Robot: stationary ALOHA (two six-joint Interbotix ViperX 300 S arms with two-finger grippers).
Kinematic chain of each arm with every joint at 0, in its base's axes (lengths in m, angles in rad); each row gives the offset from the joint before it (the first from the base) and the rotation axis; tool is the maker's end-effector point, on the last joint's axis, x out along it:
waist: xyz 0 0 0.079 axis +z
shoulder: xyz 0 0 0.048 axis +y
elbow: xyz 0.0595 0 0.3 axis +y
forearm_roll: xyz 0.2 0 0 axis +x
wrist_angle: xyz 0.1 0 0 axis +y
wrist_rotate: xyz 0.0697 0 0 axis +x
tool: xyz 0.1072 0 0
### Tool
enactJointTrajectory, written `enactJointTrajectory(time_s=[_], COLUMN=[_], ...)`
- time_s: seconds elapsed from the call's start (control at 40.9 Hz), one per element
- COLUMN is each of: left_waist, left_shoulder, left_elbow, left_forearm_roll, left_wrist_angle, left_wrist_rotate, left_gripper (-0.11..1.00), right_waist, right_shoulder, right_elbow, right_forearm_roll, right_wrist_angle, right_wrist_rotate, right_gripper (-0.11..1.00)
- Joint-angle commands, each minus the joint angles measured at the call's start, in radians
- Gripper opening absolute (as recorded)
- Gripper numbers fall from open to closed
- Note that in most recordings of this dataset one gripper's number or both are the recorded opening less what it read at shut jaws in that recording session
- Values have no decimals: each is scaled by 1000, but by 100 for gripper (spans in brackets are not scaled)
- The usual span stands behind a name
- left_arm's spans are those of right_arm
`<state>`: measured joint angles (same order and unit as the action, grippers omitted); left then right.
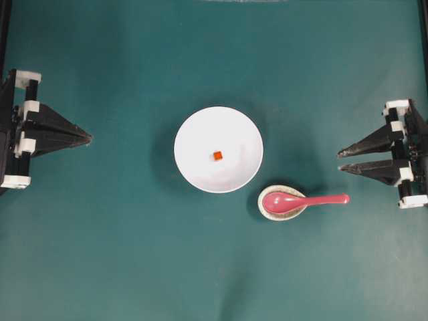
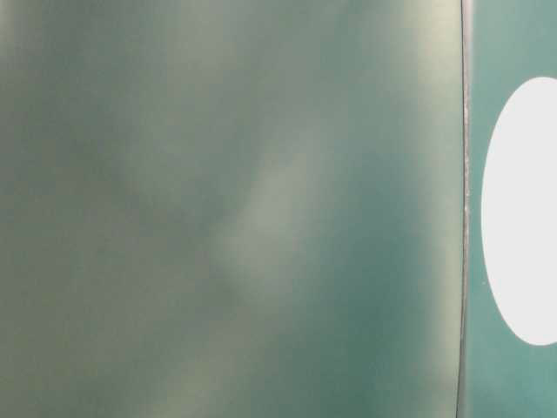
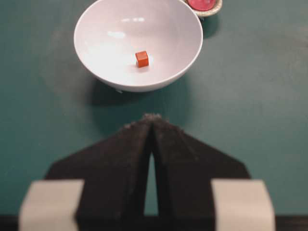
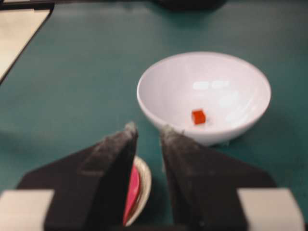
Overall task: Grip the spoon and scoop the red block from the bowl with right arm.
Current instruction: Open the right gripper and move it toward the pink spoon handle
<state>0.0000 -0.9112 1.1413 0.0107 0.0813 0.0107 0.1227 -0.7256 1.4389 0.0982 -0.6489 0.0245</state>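
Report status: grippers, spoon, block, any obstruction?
Left gripper shut, right gripper open, both empty. Spoon lies untouched on spoon rest. Red block in bowl. Nothing blocking.

Overhead view: you look straight down, far off, bowl [image 1: 219, 150] near centre. Table-level view: very close, blurred; only bowl's edge [image 2: 522, 209] at right. Left wrist view: low, close, faces bowl [image 3: 138, 43] ahead. Right wrist view: low, close, faces bowl [image 4: 204, 96] from opposite side. All four views share bowl.
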Motion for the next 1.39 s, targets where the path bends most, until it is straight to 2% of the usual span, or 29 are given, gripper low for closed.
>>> enactJointTrajectory(time_s=[0.0,0.122,0.318,0.416,0.807,1.076,1.272,1.37], left_waist=[0,8,29,32,32,32,32,31], left_shoulder=[3,2,2,2,-2,-5,-5,-5], left_elbow=[-23,-23,-23,-23,-23,-23,-23,-21], left_forearm_roll=[2,2,6,8,6,8,8,8], left_wrist_angle=[3,17,21,23,37,38,38,37], left_wrist_rotate=[2,5,6,6,6,6,6,6], left_gripper=[-1,-1,-1,-1,-1,-1,-1,-1], right_waist=[18,46,110,140,264,285,321,347], right_shoulder=[46,112,218,273,446,495,535,557], right_elbow=[12,40,49,41,-5,-23,-41,-41], right_forearm_roll=[21,72,106,140,353,373,383,419], right_wrist_angle=[-84,-161,-249,-273,-290,-278,-281,-285], right_wrist_rotate=[3,17,40,40,43,43,43,43], right_gripper=[36,36,36,36,39,50,51,51])
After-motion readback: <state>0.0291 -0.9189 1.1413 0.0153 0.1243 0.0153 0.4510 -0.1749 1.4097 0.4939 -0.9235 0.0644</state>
